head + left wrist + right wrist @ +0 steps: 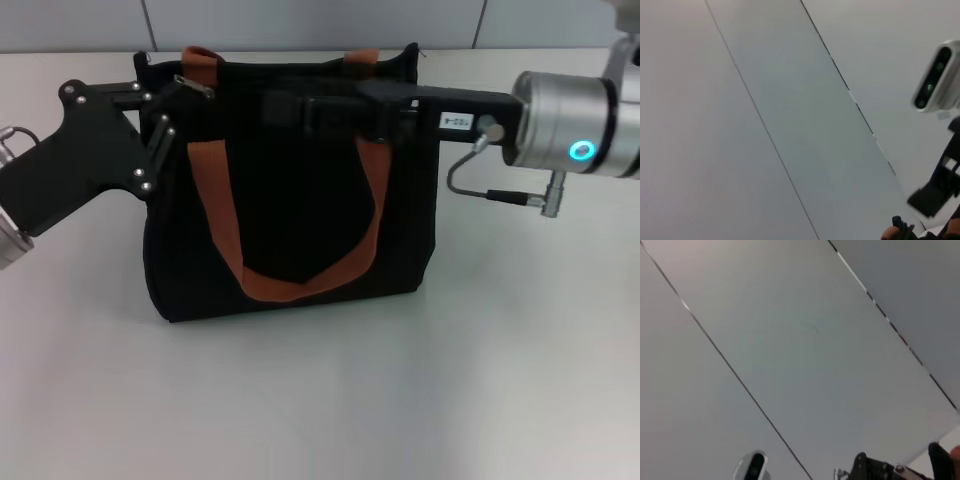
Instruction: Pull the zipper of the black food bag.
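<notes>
We see the black food bag (290,190) upright on the white table (320,400), our left gripper (165,105) at its top-left corner beside the zipper (193,86), our right gripper (300,108) stretched along its top edge, the left fingers nearly closed, the right finger state unclear.

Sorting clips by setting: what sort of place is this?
Probably a lab or test bench, not a home: a plain white table, a panelled grey wall behind it, and one black bag set between the left claw and the right claw.

Before me lies a plain white tabletop (320,400); beyond its far edge, pale grey wall panels (310,22) (dark seams between).
</notes>
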`<state>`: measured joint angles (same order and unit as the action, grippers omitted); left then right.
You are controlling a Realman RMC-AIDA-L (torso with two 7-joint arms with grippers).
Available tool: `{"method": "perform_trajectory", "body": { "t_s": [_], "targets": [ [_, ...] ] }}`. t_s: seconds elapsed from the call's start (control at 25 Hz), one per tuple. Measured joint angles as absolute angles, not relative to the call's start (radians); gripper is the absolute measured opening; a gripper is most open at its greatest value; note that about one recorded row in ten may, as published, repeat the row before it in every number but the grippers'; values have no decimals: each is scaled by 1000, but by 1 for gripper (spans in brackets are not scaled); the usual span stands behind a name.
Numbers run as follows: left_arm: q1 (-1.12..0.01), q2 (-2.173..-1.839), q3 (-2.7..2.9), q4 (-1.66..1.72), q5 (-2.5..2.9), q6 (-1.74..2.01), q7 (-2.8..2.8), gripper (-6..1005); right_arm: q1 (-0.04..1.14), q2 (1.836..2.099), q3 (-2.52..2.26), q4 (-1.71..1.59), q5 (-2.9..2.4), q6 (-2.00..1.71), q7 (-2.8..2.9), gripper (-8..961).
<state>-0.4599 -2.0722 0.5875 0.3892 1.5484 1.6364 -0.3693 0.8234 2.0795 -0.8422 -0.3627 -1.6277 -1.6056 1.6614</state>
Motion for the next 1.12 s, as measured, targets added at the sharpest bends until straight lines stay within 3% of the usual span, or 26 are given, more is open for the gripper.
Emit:
{"method": "perform_trajectory", "body": {
  "t_s": [0.56,0.8,1.12],
  "targets": [
    [-430,-2062,581,382,1542,1568,-671,47,799,2083,-890,-417,-1623,-1547,1689,788],
    [-421,-2040,587,388,1571,1542,-860,51,770,2084,-890,-434,-1620,-1570,1656,787],
    [-425,-2010,588,439,1695,1530,-1014,207,743,2084,-886,-444,-1619,-1614,1615,787]
  ]
}}
